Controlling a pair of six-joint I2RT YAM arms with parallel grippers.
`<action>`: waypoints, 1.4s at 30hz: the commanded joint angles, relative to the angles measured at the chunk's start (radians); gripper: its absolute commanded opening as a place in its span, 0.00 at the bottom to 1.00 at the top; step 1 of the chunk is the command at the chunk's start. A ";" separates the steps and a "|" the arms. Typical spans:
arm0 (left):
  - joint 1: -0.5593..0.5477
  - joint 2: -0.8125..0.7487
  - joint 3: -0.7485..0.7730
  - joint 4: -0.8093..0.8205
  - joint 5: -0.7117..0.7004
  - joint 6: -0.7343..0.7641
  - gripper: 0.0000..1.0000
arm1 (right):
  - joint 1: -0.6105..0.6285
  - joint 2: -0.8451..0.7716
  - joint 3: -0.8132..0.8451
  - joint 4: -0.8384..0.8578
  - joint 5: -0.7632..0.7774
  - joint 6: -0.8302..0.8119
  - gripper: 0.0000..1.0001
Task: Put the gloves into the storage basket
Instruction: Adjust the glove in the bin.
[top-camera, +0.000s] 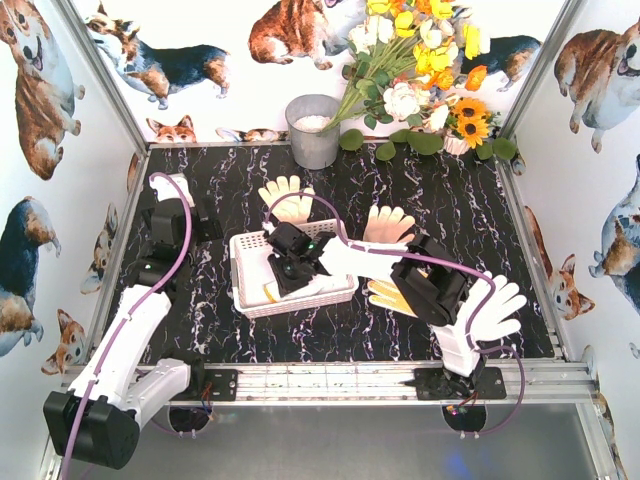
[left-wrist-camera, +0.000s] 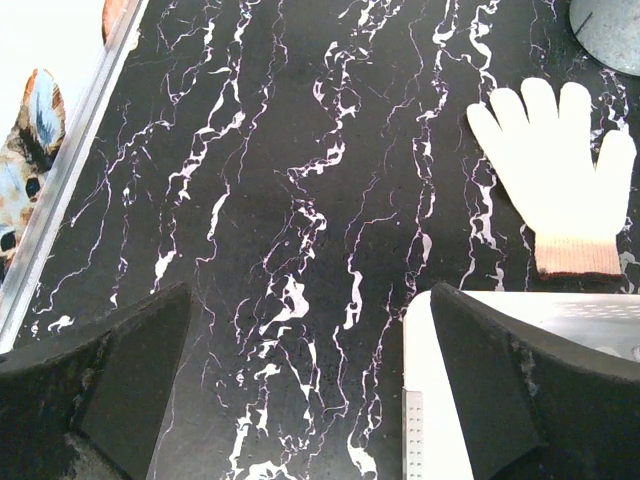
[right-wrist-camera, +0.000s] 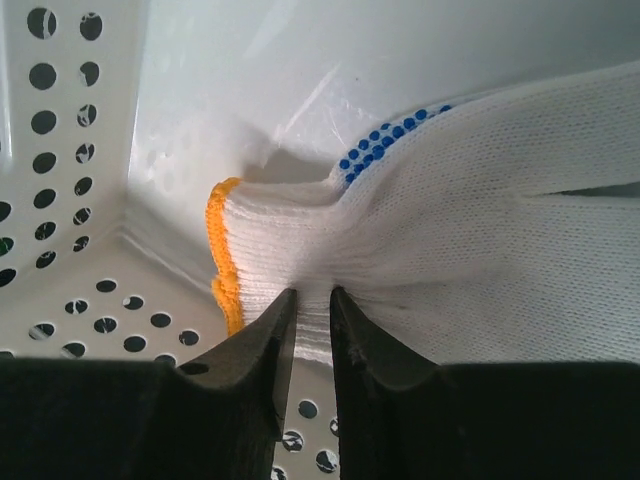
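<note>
Marbled table (top-camera: 460, 200) bears four gloves (top-camera: 287, 198); basket (top-camera: 243, 275), one.

A black marble-patterned tabletop with white veins (left-wrist-camera: 280, 200) is spreading out beneath and ahead of the fingers of the left gripper (left-wrist-camera: 300, 340). A grey round metal bucket (left-wrist-camera: 612, 28) is standing well ahead of them, off to the right, with a bouquet of yellow, white and orange flowers (top-camera: 420, 60) resting just beside it. Corgi-printed white walls (top-camera: 40, 100) are enclosing the table.
</note>
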 joint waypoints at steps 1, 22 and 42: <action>0.008 0.002 0.010 0.017 -0.012 -0.001 1.00 | -0.001 0.028 0.038 0.088 0.055 0.050 0.22; 0.010 0.009 0.012 0.020 -0.020 0.005 1.00 | -0.011 0.115 0.063 0.273 0.150 0.210 0.22; 0.024 -0.003 0.011 0.028 -0.007 0.013 1.00 | -0.011 -0.196 0.075 0.177 0.042 0.088 0.55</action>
